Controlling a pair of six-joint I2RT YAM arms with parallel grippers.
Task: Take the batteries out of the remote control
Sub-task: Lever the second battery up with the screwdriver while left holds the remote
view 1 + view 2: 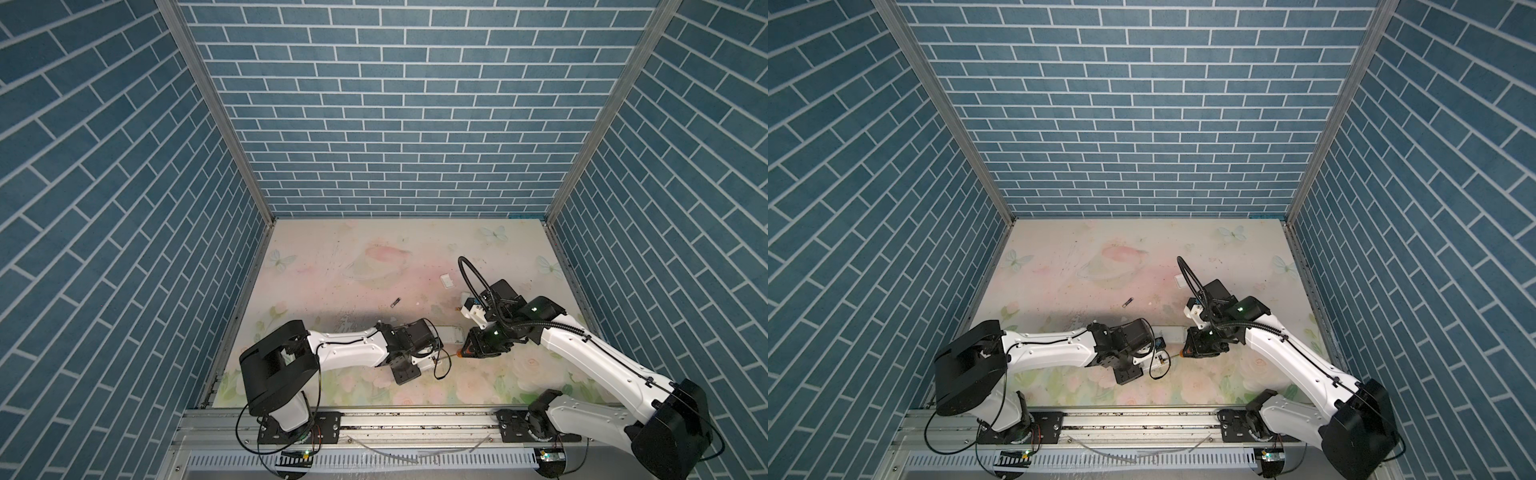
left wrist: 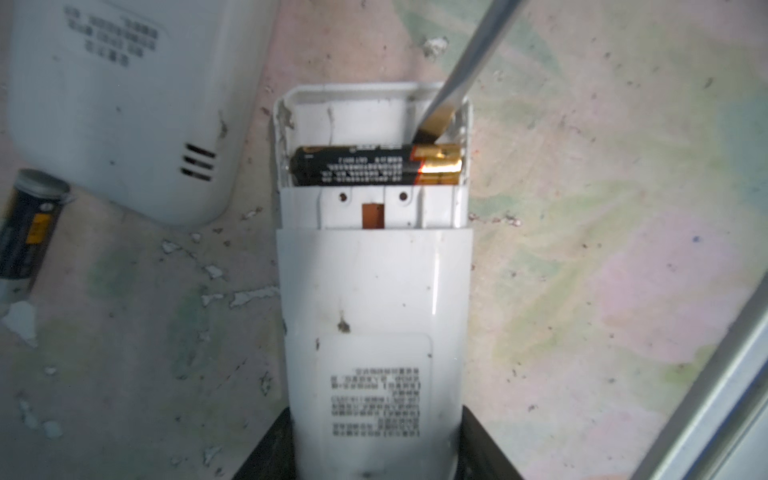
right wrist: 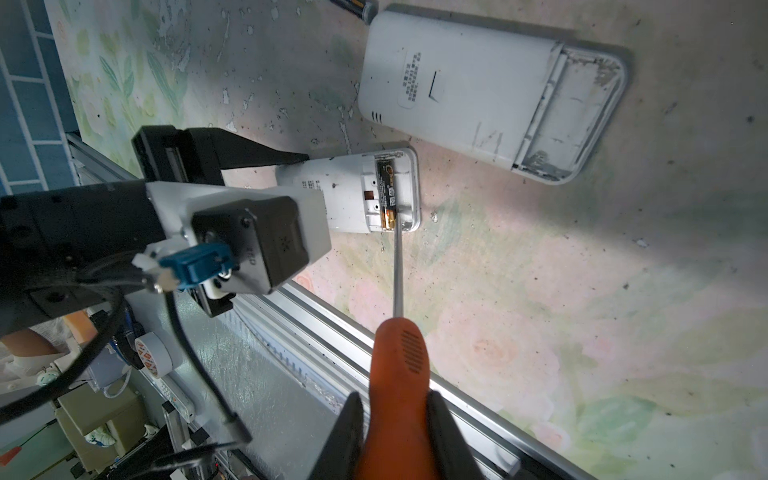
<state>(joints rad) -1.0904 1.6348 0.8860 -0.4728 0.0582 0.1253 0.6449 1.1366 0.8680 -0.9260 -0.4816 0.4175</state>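
**Levering Out the Battery**

The left pincer (image 2: 374,457) is clamping the remote (image 2: 374,291), jaws half spread. At its 3 o'clock in both top views, the right pincer (image 3: 397,436) is gripping the screwdriver (image 3: 399,353) tightly. The battery (image 2: 376,165) is sitting in the open bay. The operator should be working the tip under its gold end and levering gently.

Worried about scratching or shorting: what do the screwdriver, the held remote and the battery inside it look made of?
The screwdriver: bright smooth shaft, likely steel; matte orange handle, probably plastic or rubber. The remote: glossy white plastic, scuffed. The battery: printed black-and-gold wrap, seemingly foil over metal.
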